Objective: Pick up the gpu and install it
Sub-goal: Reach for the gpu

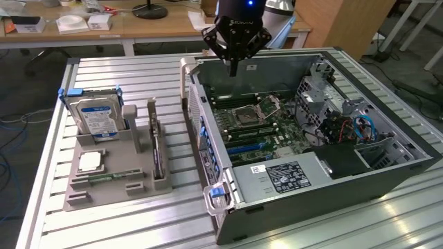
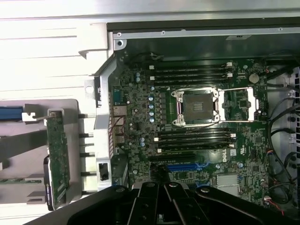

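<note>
Tabletop of metal slats (image 1: 124, 228) carries an open computer case (image 1: 332, 181) lying on its side, its motherboard (image 1: 270, 124) facing up with the processor socket (image 1: 248, 111) empty. Just beside the case, toward the exterior view's left, sits a grey parts holder (image 1: 111, 181). A blue-and-white-labelled hard drive (image 1: 97, 116) stands upright at the holder's far end. The gpu (image 1: 158, 150) stands on edge in the holder's slot nearest the case, not yet picked up; in the wrist view it appears as a thin green card. A memory stick (image 1: 104, 178) lies flat near the holder's front. The black gripper (image 1: 234, 70) hangs above the case, over the motherboard and well apart from the gpu. Its fingers are drawn together to a point, with nothing between them.
</note>
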Controlling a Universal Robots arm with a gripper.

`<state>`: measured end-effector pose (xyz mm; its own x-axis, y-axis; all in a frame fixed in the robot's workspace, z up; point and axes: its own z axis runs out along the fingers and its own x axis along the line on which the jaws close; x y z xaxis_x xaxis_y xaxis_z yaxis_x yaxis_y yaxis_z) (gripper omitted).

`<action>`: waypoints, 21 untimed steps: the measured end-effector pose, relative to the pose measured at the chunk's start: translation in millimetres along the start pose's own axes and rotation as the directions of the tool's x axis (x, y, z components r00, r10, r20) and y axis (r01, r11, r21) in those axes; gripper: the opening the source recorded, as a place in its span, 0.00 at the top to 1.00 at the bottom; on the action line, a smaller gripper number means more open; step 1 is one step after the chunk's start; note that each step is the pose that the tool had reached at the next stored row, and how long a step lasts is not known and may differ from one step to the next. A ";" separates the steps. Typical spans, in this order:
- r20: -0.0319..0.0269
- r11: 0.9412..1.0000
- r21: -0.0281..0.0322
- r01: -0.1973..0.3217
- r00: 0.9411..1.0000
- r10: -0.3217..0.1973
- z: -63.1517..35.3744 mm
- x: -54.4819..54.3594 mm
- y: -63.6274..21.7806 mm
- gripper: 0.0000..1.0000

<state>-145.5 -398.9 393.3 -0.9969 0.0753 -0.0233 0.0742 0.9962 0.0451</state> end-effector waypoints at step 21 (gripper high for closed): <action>0.000 1.000 0.000 0.000 1.000 0.000 -1.2 45.2 -3.8 0.90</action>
<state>-190.8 -399.4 393.3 -0.9969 0.0752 -0.0233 0.0741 0.9962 0.0451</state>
